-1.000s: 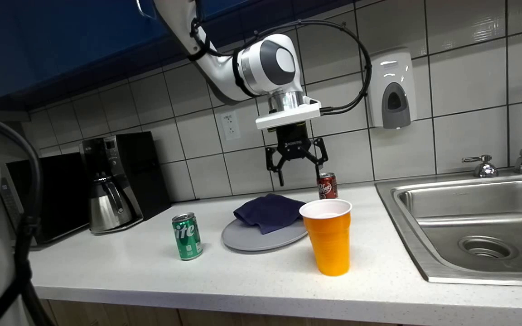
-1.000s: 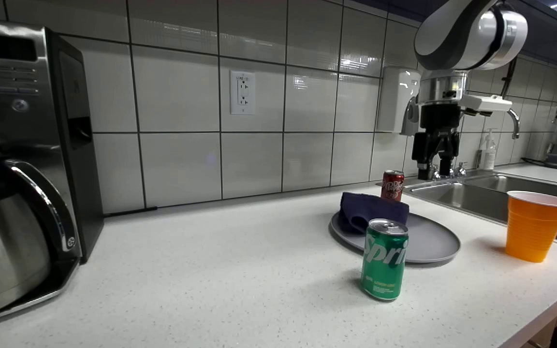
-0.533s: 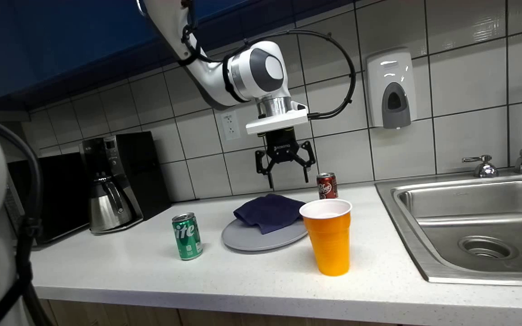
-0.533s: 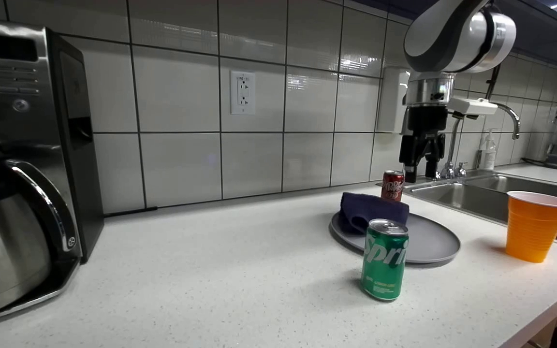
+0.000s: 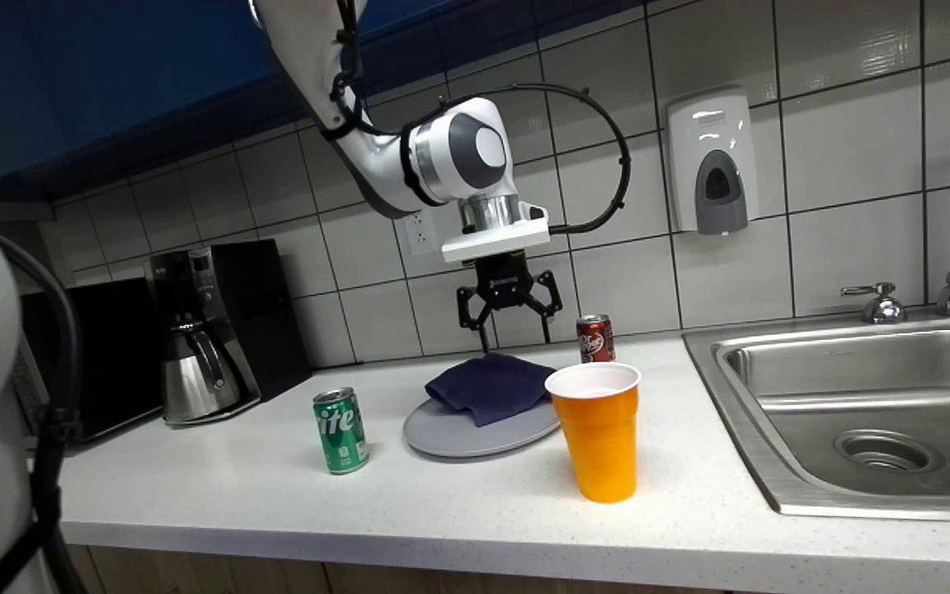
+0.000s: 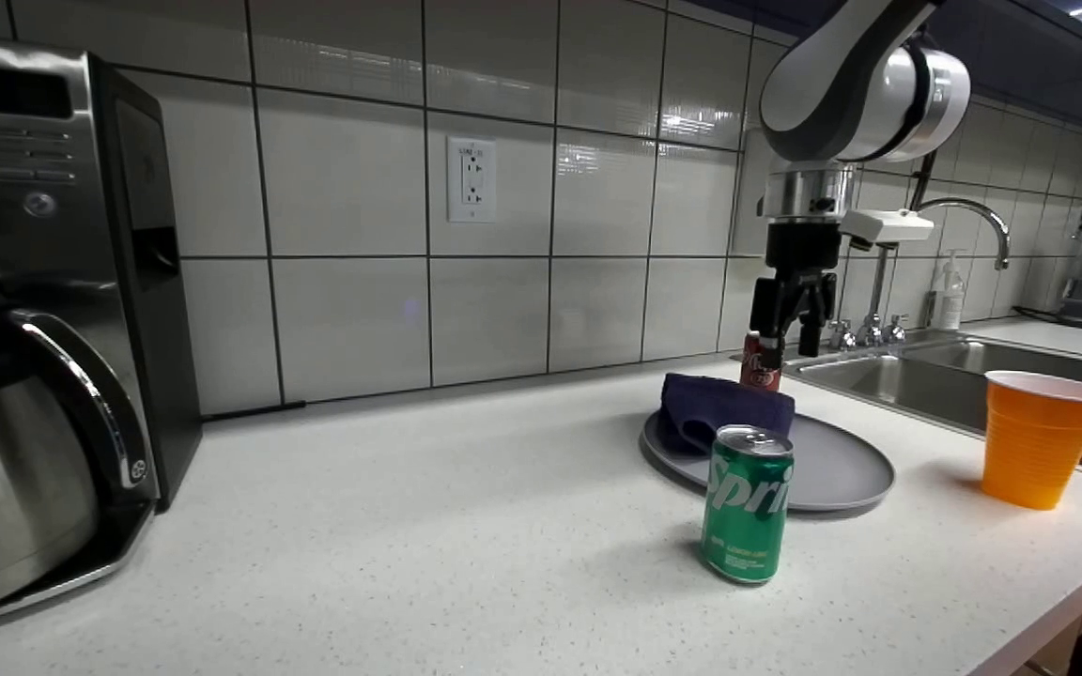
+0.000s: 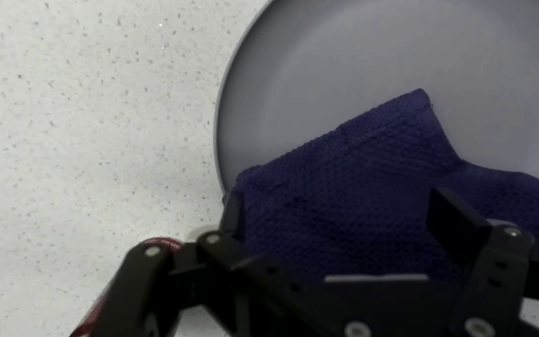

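Note:
My gripper (image 5: 516,345) is open and empty, pointing down above a folded dark blue cloth (image 5: 491,388). The cloth lies on a round grey plate (image 5: 450,443). In the wrist view the cloth (image 7: 367,164) spans the space between the open fingers (image 7: 337,206), with the bare plate (image 7: 391,47) beyond. In an exterior view the gripper (image 6: 790,359) hangs above and behind the cloth (image 6: 724,413), one finger partly covering a red Dr Pepper can (image 6: 759,378). Contact with the cloth does not show clearly. The can (image 5: 596,340) stands behind the plate.
A green Sprite can (image 5: 341,433) and an orange cup (image 5: 599,445) stand upright on the white counter in front of the plate. A steel sink (image 5: 739,412) is beyond the cup. A coffee maker (image 5: 228,313) stands at the opposite end. A tiled wall backs the counter.
My gripper has moved away from the sink side and lowered over the cloth, staying open. The cans, cup, plate and cloth have not moved.

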Motion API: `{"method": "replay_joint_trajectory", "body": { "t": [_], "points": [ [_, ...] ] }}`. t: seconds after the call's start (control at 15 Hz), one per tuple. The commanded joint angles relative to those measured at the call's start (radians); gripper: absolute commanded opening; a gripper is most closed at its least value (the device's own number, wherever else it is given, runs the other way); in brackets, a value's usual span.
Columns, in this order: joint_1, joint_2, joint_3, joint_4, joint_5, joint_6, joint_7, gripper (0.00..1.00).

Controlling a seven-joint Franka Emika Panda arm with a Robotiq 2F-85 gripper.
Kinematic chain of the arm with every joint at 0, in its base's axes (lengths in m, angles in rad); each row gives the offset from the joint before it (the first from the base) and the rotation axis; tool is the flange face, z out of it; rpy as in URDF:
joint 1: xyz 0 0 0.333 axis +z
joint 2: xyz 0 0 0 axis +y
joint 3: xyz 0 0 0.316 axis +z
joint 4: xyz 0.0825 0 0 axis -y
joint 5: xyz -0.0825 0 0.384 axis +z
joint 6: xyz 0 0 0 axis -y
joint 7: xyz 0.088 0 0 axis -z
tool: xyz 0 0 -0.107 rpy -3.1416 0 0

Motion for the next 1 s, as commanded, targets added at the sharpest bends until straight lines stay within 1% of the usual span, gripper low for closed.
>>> {"method": "replay_joint_trajectory", "body": {
  "t": [0.0, 0.53, 0.67, 0.93],
  "points": [
    [-0.009, 0.053, 0.018, 0.068, 0.003, -0.001, -0.021, 1.0],
    [-0.009, 0.131, 0.059, 0.173, -0.01, -0.029, -0.114, 1.0],
    [-0.007, 0.152, 0.069, 0.197, -0.006, -0.032, -0.116, 1.0],
    [-0.004, 0.188, 0.081, 0.231, 0.011, -0.035, -0.079, 1.0]
  ]
}}
